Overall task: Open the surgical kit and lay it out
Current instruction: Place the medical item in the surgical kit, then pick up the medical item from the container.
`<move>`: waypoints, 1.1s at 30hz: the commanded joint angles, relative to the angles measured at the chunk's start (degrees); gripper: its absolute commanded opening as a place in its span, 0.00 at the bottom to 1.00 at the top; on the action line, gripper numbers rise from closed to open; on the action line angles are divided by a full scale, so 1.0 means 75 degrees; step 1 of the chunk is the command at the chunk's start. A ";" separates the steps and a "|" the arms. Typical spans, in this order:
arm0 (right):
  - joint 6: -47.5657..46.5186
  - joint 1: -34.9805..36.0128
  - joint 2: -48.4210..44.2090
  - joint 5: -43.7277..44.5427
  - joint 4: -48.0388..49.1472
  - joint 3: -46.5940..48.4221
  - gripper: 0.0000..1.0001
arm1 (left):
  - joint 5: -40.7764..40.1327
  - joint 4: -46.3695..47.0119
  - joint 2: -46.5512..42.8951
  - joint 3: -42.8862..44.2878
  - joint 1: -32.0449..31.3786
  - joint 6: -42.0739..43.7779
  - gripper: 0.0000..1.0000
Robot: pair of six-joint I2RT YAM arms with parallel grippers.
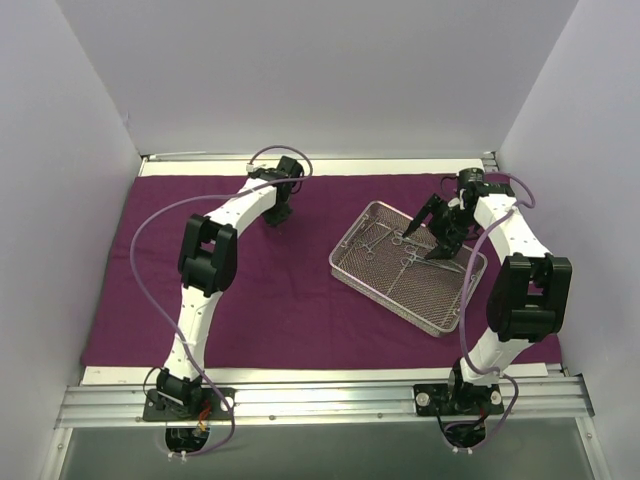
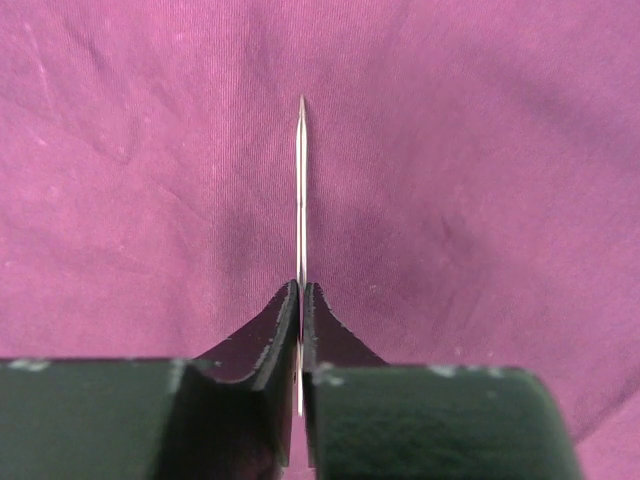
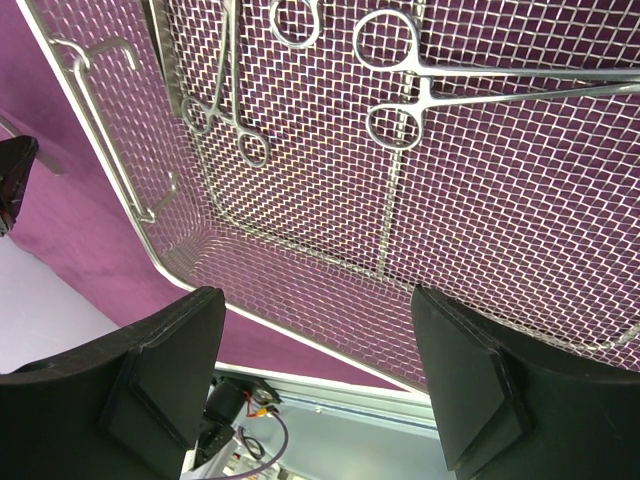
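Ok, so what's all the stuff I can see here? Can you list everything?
cloth: one, dark purple, spread over the table.
wire tray: one, silver mesh, on the right part of the cloth, turned at a slant.
ring-handled forceps: at least three, silver, lying in the wire tray.
thin pointed tool: one, silver, sticking out over the cloth.
left gripper: one, black, pinched shut on the thin pointed tool.
right gripper: one, black, open, just above the wire tray.

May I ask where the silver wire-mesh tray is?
Top view: the tray lies right of centre on the dark purple cloth, under the right gripper.
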 commanded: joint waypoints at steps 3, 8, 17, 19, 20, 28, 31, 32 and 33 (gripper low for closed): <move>-0.0158 -0.0036 -0.0329 0.0032 -0.0276 -0.0082 0.76 | 0.0334 0.0116 -0.0019 -0.0260 0.0097 -0.0252 0.25; -0.0112 -0.0024 -0.0282 0.0020 -0.0159 -0.0141 0.76 | 0.0639 0.0433 -0.0277 -0.0624 0.0144 -0.0205 0.37; -0.0497 0.0034 -0.0048 0.0231 0.0286 -0.0094 0.76 | 0.1002 0.0527 -0.1236 -0.0741 0.0285 0.0321 0.57; -0.0777 0.0162 0.0185 0.0429 0.0357 0.0092 0.76 | 0.1061 0.0609 -0.1518 -0.0811 0.0308 0.0579 0.63; -0.0861 0.0245 0.0303 0.0535 0.0322 0.0210 0.76 | 0.1084 0.0632 -0.1787 -0.0835 0.0308 0.0847 0.65; 0.0425 0.0738 0.0832 0.2023 0.0204 0.0645 0.59 | 0.2523 0.1896 -0.3416 -0.2169 0.0297 0.2547 0.70; 0.1351 0.0738 0.0610 0.2819 0.0286 0.0235 0.58 | 0.3414 0.2272 -0.4003 -0.2896 0.0332 0.3391 0.70; 0.1562 0.0749 0.0551 0.3030 0.0356 0.0153 0.60 | 0.3695 0.2343 -0.4224 -0.3060 0.0367 0.3729 0.70; 0.1704 0.0691 0.0504 0.3032 0.0485 -0.0033 0.62 | 0.4069 0.2297 -0.4320 -0.3317 0.0448 0.3860 0.70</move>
